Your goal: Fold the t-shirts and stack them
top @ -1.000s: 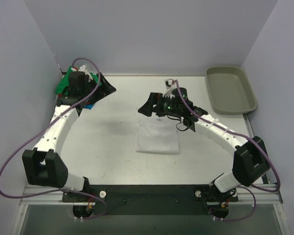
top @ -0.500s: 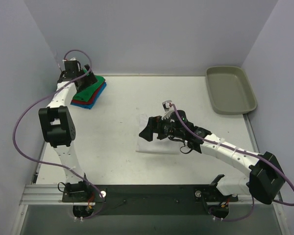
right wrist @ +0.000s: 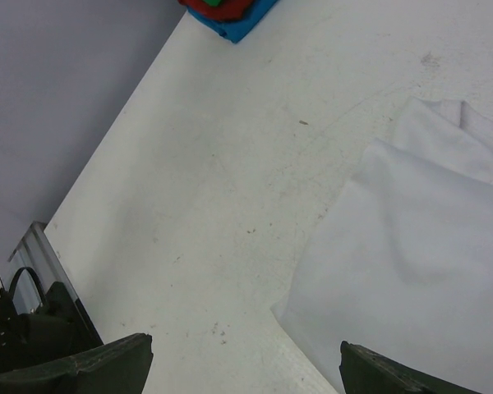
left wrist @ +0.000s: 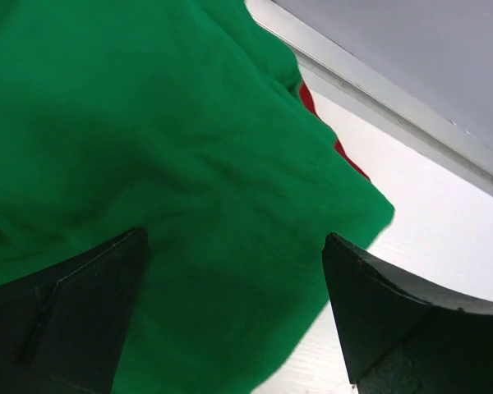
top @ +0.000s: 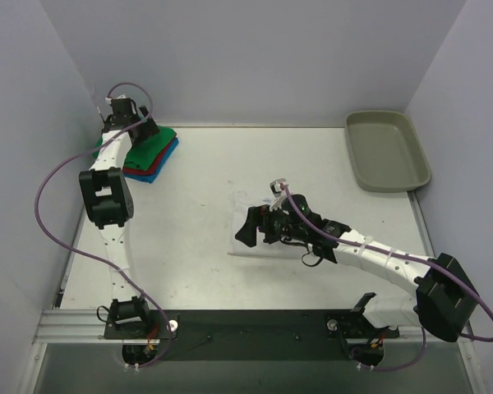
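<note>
Left gripper [left wrist: 234, 287] spread over the green shirt [left wrist: 148, 139], right gripper [right wrist: 246, 365] spread by the white shirt [right wrist: 419, 263]. Only overhead shows the tray [top: 386, 152].

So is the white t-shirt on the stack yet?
No, the folded white t-shirt lies in the middle of the table, well apart from the green, red and blue stack in the far left corner.

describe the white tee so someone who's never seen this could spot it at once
On the white table, look near the middle, just under the right gripper. The white t-shirt lies there folded into a flat rectangle. It is the only white garment and lies alone, while the coloured shirts sit stacked in the far left corner.
</note>
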Motion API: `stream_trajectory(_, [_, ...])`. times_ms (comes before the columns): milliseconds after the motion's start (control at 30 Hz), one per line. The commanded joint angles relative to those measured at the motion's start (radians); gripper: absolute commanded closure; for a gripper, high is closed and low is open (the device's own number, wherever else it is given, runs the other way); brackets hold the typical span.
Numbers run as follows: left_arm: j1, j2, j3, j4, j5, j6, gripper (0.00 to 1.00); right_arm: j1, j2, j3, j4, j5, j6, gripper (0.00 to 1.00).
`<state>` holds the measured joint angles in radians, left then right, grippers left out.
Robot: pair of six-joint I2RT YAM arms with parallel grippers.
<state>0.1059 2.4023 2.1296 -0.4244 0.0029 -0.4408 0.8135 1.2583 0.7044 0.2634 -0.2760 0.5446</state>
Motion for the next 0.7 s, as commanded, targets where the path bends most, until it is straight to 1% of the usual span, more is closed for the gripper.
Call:
stream_trajectory(0, [0.02, 0.047, 0.11, -0.1, -0.087, 0.002, 0.03, 0.009, -0.026, 0.0, 0.028, 0.017, -0.009, 0.0])
stream_trajectory(67, [0.014, 0.073, 0.105, -0.141, -0.13, -0.004, 0.03, 0.01, -0.03, -0.003, 0.027, 0.015, -0.006, 0.0])
stream_trajectory(167, [0.003, 0.118, 0.113, -0.25, -0.174, -0.004, 0.02, 0.01, -0.048, -0.002, 0.005, 0.014, -0.006, 0.0])
stream_trajectory(200, [-0.014, 0.126, 0.112, -0.302, -0.187, 0.002, 0.03, 0.012, -0.063, -0.003, 0.002, 0.015, -0.006, 0.0])
stream_trajectory(233, [-0.027, 0.13, 0.104, -0.321, -0.205, 0.014, 0.02, 0.01, -0.071, -0.005, -0.001, 0.014, -0.006, 0.0])
stream_trajectory(300, [-0.063, 0.12, 0.038, -0.333, -0.238, 0.04, 0.03, 0.01, -0.102, -0.013, -0.013, 0.015, -0.008, 0.0])
stream_trajectory(433, [-0.098, 0.136, -0.002, -0.413, -0.247, 0.04, 0.03, 0.012, -0.158, -0.026, -0.05, 0.023, -0.002, 0.0])
stream_trajectory(533, [-0.188, 0.126, -0.013, -0.479, -0.293, 0.074, 0.04, 0.013, -0.209, -0.034, -0.082, 0.024, -0.005, 0.0])
stream_trajectory(600, [-0.216, 0.109, -0.039, -0.502, -0.3, 0.111, 0.04, 0.013, -0.255, -0.042, -0.095, 0.035, 0.0, 0.0])
stream_trajectory(667, [-0.267, 0.08, -0.06, -0.528, -0.32, 0.14, 0.05, 0.015, -0.301, -0.048, -0.115, 0.04, -0.003, 0.0])
